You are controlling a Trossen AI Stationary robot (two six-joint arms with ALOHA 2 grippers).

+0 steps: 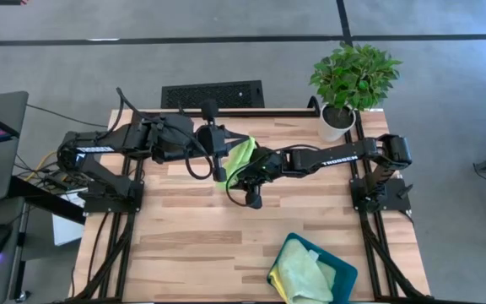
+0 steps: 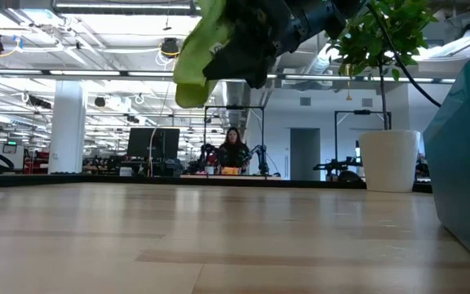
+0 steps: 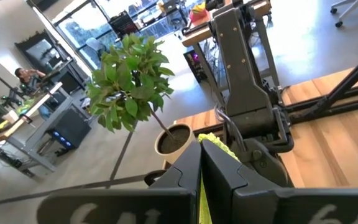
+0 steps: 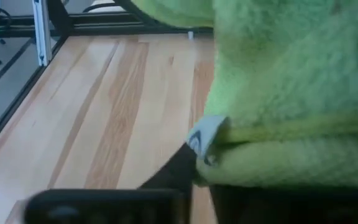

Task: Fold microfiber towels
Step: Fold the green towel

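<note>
The lime green towel [image 1: 241, 154] hangs lifted above the middle of the wooden table, bunched between my two grippers. My left gripper [image 1: 220, 169] is shut on it from the table's left. My right gripper [image 1: 248, 179] comes in from the right and is closing on it too. In the low view the towel [image 2: 196, 57] hangs high above the tabletop. In the right wrist view the towel [image 4: 291, 93] fills the upper right of the picture, with a small white tag [image 4: 204, 142] at its edge. Other pale green and yellow towels [image 1: 300, 272] lie in the teal tray [image 1: 345, 275]. My left gripper pinches a thin edge of the lime green towel [image 3: 201, 196] between its two shut fingers [image 3: 179, 180]. The towel is lifted clear of the table. My right gripper has the towel near the edge with the tag [image 4: 241, 168]. The towel covers the fingers and hides the place of contact. The towel hangs clear of the table.
The teal tray stands at the table's near right corner. A potted plant [image 1: 353, 80] stands at the far right corner. A dark grille [image 1: 212, 94] lies beyond the far edge. Bare wood [image 1: 184, 245] stretches across the near left half.
</note>
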